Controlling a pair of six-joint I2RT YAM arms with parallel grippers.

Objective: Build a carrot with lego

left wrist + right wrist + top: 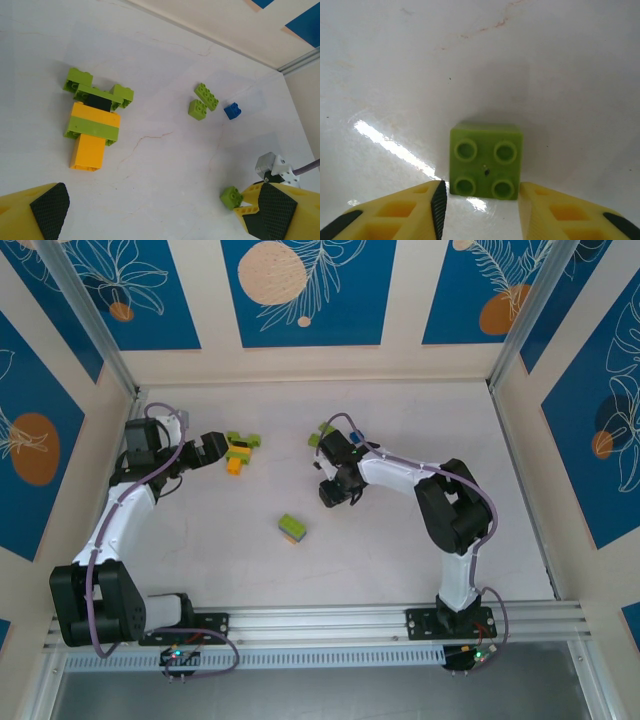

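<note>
A partly built lego carrot (240, 452) lies at the back left: orange and lime bricks with a black one and green leaves (92, 125). My left gripper (212, 448) hangs just left of it, open and empty (160, 220). My right gripper (333, 495) points down at mid-table. A lime two-by-two brick (486, 161) rests on the table at its fingertips (481, 200). The jaws stand apart, with a sliver of table showing beside the left finger (438, 202). That brick (231, 197) also shows beside my left gripper's right finger.
Two loose lime bricks (202, 101) and a blue one (232, 110) lie near the back, by the right forearm (395, 470). A lime-and-orange stack (292, 528) sits toward the front centre. Walls enclose the white table (200, 560) on three sides.
</note>
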